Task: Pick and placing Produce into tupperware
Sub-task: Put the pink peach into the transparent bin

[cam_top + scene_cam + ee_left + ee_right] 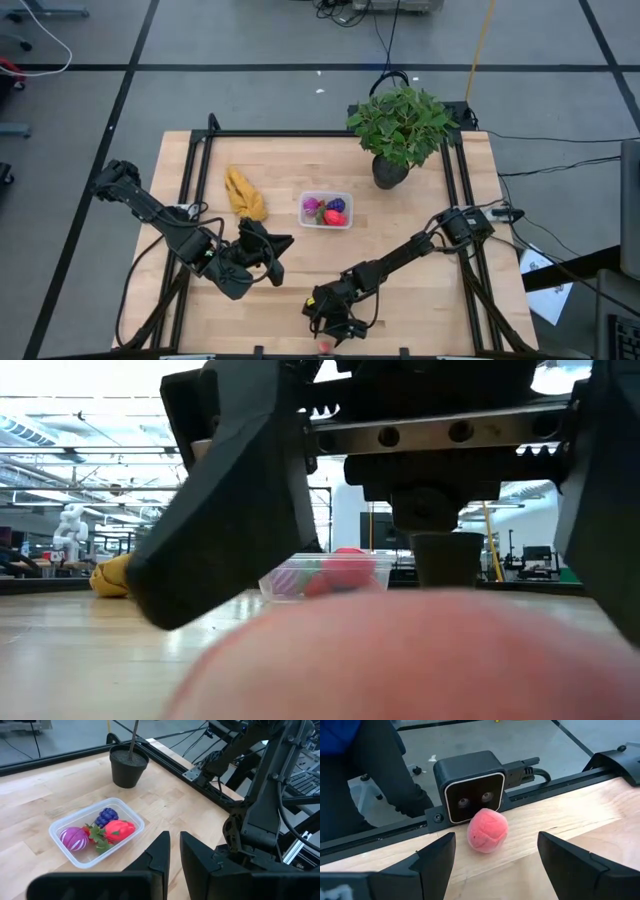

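The clear tupperware (pixel 347 211) stands mid-table and holds four pieces of produce: a purple-and-white one (pixel 73 838), a dark purple berry (pixel 106 816), a red one and another red one with green leaves (pixel 119 830). A pink ball-shaped fruit (pixel 488 830) rests on the wood at the table's near edge, right against the low camera's housing (pixel 472 790). My right gripper (pixel 495 845) is open just short of it, one finger on each side, touching nothing. My left gripper (pixel 175 855) hangs shut and empty to the near left of the tupperware (pixel 55 827).
A yellow cloth (pixel 245 193) lies left of the tupperware. A potted green plant (pixel 400 125) stands at the far right. Black frame rails (pixel 200 160) run along the table's sides and far edge. The pink fruit (pixel 420 660) fills the low view's bottom.
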Controlling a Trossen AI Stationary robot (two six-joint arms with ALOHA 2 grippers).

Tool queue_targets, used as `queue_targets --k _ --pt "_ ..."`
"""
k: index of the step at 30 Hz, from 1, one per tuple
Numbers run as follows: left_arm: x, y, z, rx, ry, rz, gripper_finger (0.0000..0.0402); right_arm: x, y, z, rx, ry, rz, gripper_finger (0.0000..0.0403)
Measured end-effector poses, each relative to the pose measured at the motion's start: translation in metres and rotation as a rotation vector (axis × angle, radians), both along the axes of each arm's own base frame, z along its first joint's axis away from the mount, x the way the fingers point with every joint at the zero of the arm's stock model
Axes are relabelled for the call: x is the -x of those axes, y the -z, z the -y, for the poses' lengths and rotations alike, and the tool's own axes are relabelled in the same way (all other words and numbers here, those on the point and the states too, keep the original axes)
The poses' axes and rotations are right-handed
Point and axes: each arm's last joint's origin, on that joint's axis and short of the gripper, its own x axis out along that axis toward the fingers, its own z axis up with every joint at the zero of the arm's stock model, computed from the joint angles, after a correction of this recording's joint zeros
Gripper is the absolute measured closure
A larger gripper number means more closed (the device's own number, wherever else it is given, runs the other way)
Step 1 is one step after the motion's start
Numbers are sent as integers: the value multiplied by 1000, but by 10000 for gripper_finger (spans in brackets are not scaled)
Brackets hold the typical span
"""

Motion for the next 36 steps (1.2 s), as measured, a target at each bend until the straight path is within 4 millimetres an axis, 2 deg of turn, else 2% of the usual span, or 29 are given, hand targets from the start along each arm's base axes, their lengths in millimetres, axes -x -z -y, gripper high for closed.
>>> queue_targets --k 7,16,36 --pt "0 0 0 -4 3 -1 355 -3 20 3 -4 10 -33 129" --pt "0 0 0 -18 10 -8 355 -8 19 10 -26 42 -49 129" --pt "0 0 0 -16 9 -7 355 -7 18 6 -52 49 -65 129"
